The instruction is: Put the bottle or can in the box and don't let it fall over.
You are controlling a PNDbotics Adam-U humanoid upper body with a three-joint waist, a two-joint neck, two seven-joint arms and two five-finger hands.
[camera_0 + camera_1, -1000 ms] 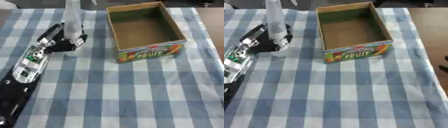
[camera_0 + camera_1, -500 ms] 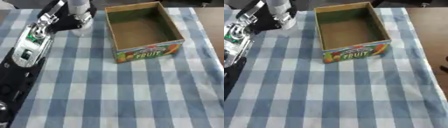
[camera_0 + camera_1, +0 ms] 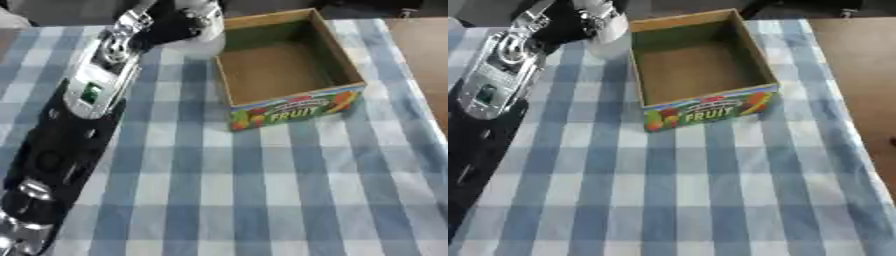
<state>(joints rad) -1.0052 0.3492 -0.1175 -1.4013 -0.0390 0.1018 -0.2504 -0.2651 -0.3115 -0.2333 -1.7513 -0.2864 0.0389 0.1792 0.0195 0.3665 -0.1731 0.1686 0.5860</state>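
Left eye view: a bench covered by a blue-and-white checked cloth [image 3: 262, 190] is recorded. An open cardboard box with a colourful fruit print and the word FRUIT on its near wall [image 3: 293, 107] is set upright at the upper middle, its brown inside bare. A black and silver left arm [image 3: 74, 115] is shown entering from the lower left corner and running up the left side. At its end, the left hand [image 3: 171, 22] is seen at the top edge, its fingers [image 3: 206, 12] curled round a pale, clear bottle [image 3: 199, 42], of which only the lower part is in frame. That bottle is held upright just beside the box's far left corner, outside the box; its base is clear of the cloth.

Right eye view: the same items are listed. The bottle [image 3: 607, 42] is shown apart from the box's left wall [image 3: 636, 70], near its far corner. Bare brown bench [image 3: 859, 75] is exposed right of the cloth. The right hand is not shown.
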